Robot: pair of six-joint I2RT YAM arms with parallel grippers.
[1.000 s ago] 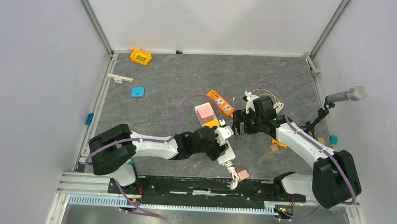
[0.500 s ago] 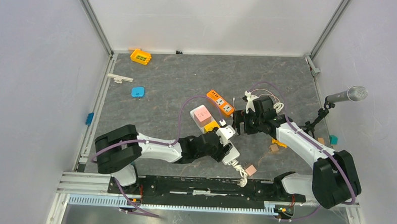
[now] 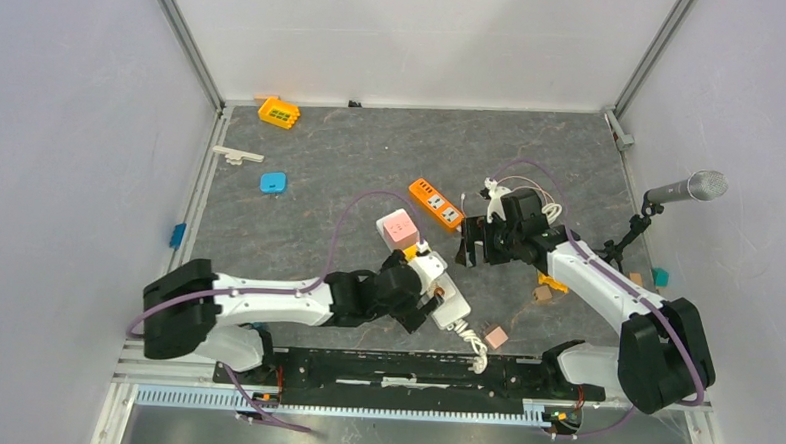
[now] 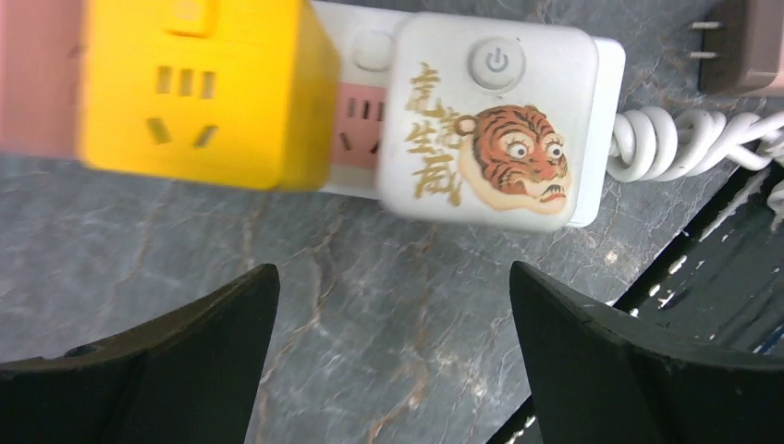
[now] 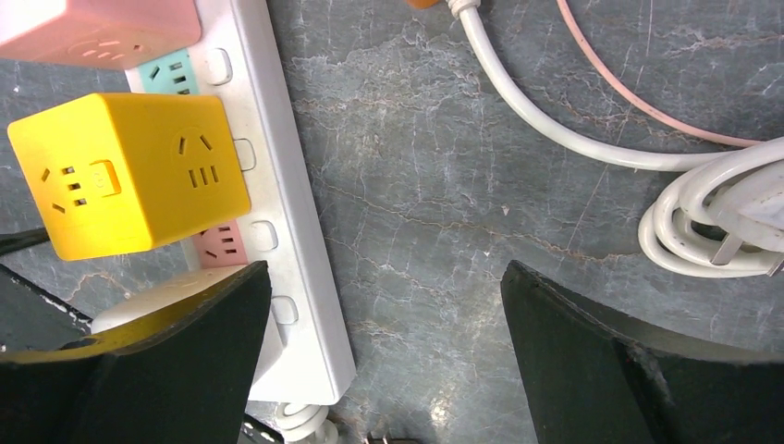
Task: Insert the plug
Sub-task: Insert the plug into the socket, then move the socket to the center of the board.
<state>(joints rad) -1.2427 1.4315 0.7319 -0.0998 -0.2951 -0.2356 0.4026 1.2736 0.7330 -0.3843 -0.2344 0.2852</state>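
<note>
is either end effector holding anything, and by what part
Nothing is held: the left end effector is open, clear of the tiger plug; the right end effector is open.

Smooth white plastic plug (image 4: 499, 120), matt marbled tabletop (image 4: 370, 305)

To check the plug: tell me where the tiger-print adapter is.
The tiger-print adapter sits on the white power strip; in the left wrist view it is right of the yellow cube adapter, at the end where the coiled cord leaves.

Bare table (image 5: 416, 231) beside cube-crowded power strip (image 5: 300, 342)
</note>
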